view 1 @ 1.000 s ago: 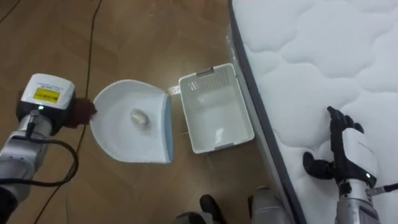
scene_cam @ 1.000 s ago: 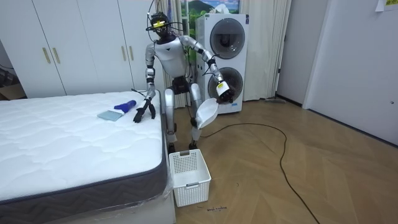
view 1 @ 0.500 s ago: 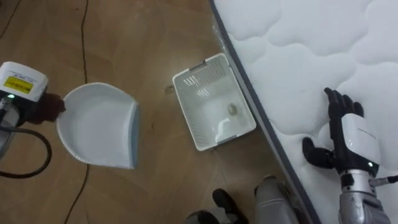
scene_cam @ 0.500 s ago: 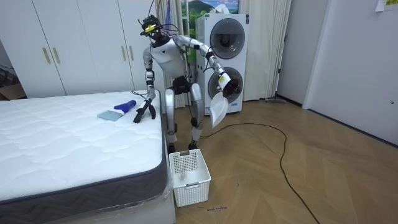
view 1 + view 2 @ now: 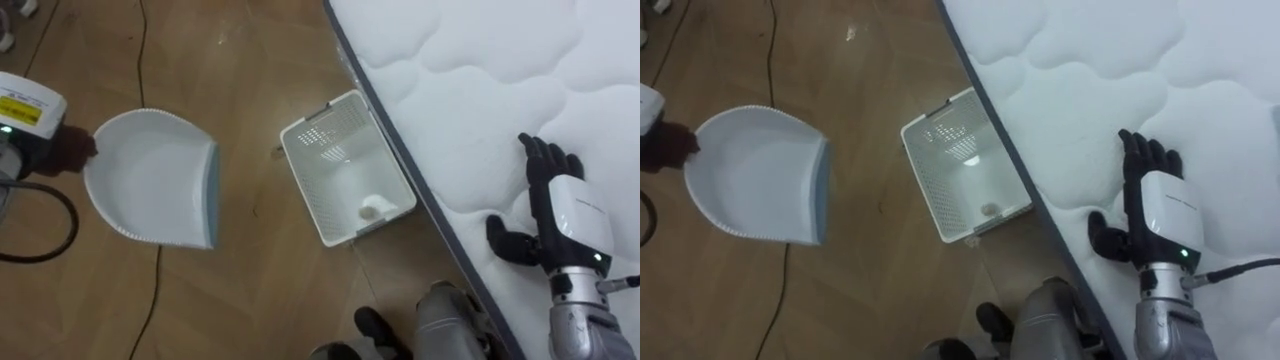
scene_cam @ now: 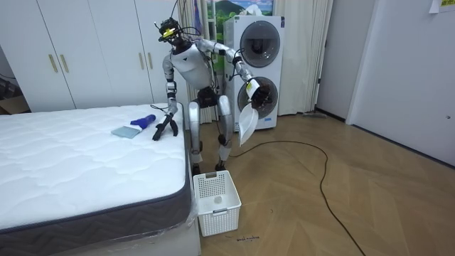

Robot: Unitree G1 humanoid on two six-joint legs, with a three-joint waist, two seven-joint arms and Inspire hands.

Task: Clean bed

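Note:
A white dustpan (image 5: pixel 150 190) with a blue lip hangs empty over the wooden floor, and my left hand (image 5: pixel 68 155) is shut on its handle at the left edge. To its right, against the bed's side, stands a white slatted basket (image 5: pixel 303 185) with a small pale wad (image 5: pixel 371 209) at its near end. My right hand (image 5: pixel 560 215) rests open, fingers straight, on the white quilted mattress (image 5: pixel 470 90). In the room view I stand at the bed's far corner with the dustpan (image 6: pixel 247 122) held out and tilted down.
A blue brush (image 6: pixel 146 119) and a light blue cloth (image 6: pixel 128 131) lie on the mattress close to my right hand. A stacked washer and dryer (image 6: pixel 256 64) stands behind me, with white wardrobes (image 6: pixel 85 50) along the wall. Open floor lies beyond the basket (image 6: pixel 217 201).
The wad that lay in the dustpan has dropped into the basket. The dustpan tipped and swung away from the basket to my left. My right hand stayed on the mattress.

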